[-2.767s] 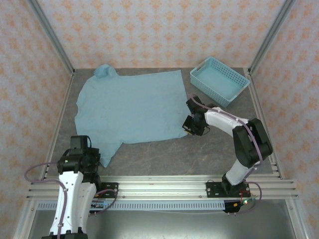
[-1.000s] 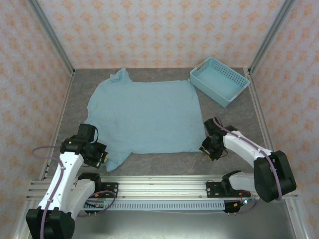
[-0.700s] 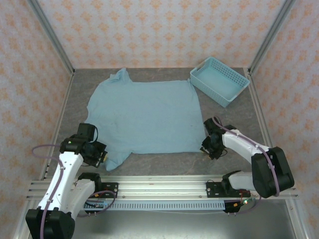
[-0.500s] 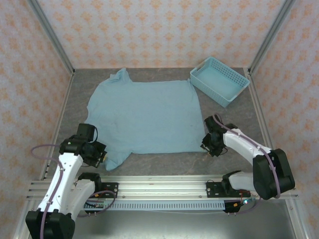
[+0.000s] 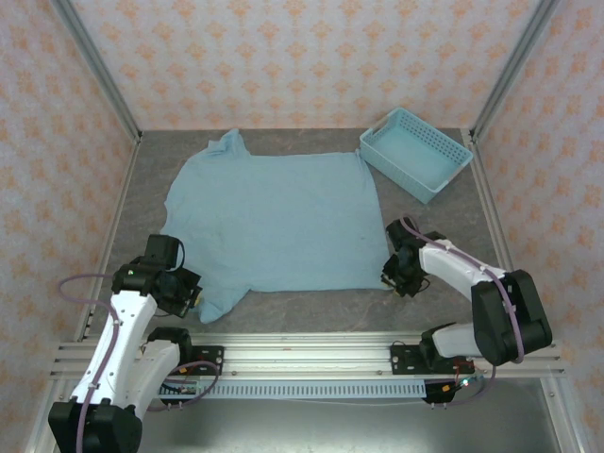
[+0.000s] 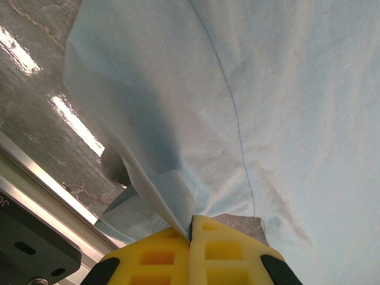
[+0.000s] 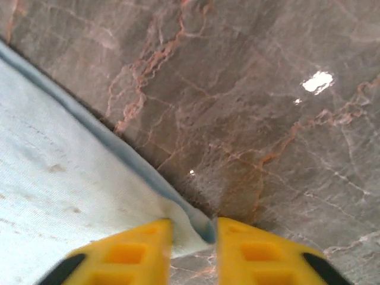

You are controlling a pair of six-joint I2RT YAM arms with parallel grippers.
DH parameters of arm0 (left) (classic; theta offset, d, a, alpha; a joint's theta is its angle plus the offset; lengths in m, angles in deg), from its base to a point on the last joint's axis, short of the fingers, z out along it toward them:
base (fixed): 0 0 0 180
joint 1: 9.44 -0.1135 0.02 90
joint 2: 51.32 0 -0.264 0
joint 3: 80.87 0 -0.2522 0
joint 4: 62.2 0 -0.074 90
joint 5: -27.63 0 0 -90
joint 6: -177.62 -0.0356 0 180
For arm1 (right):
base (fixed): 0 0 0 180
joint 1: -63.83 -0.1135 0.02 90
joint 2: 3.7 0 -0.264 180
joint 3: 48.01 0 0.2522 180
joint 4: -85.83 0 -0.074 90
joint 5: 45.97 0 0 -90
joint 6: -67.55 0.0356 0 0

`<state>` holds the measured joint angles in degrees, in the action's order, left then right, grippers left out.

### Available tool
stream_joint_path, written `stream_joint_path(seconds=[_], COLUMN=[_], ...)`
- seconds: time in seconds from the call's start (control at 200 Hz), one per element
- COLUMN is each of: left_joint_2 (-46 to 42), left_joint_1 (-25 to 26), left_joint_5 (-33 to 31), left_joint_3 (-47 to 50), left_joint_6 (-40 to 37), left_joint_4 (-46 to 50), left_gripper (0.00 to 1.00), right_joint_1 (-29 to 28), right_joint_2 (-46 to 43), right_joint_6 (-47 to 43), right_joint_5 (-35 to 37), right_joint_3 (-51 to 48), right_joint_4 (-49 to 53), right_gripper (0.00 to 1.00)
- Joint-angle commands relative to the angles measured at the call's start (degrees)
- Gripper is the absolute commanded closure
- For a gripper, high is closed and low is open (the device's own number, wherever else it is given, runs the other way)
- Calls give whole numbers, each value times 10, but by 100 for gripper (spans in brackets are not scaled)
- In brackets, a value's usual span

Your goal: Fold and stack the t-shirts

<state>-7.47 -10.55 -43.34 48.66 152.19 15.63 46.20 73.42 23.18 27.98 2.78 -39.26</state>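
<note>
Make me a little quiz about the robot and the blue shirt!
1. True or false: the shirt lies inside the basket.
2. What is the left gripper pinching? A) the basket B) the shirt C) a cable
3. Fill in the word: seen from above, the right gripper sits at the shirt's near ___ corner.

Key: 1 false, the shirt is spread out beside the basket; 2 B; 3 right.

No writing can be read on the t-shirt (image 5: 274, 217).
</note>
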Motion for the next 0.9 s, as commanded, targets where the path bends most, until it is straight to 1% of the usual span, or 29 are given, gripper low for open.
stream_joint_path(seconds=[0.0,0.08,0.16,0.235,0.315,0.39,0.51,0.59,0.716,0.896], left_joint_2=[-13,-25,-43,-65,-77,-69,-31,16,93,180], left_joint_1=[4,4,4,4,4,3,4,4,4,4], left_joint_5=[-19,-17,-9,-15,-11,-3,-20,-43,-70,-100], left_joint_3=[-15,-27,-41,-60,-67,-60,-71,-104,-160,-226], left_joint_6=[-5,5,24,32,34,34,36,17,-23,-69], left_joint_4=[33,70,116,146,143,108,27,-11,-46,-69], left_gripper=[100,100,100,100,100,100,100,100,100,100], right_joint_1=[2,1,-2,-4,-5,-5,-5,-3,5,18], right_joint_2=[14,-8,-44,-84,-118,-128,-96,-47,3,47], right_joint_6=[-4,-13,-21,-23,-22,-19,-23,-25,-19,-1], right_joint_5=[12,10,6,-6,-18,-23,-24,-25,-30,-38], right_joint_3=[-3,7,13,13,8,3,23,49,92,135], right_joint_4=[-11,17,57,93,120,118,94,79,63,52], right_gripper=[91,100,100,100,100,100,100,100,100,100])
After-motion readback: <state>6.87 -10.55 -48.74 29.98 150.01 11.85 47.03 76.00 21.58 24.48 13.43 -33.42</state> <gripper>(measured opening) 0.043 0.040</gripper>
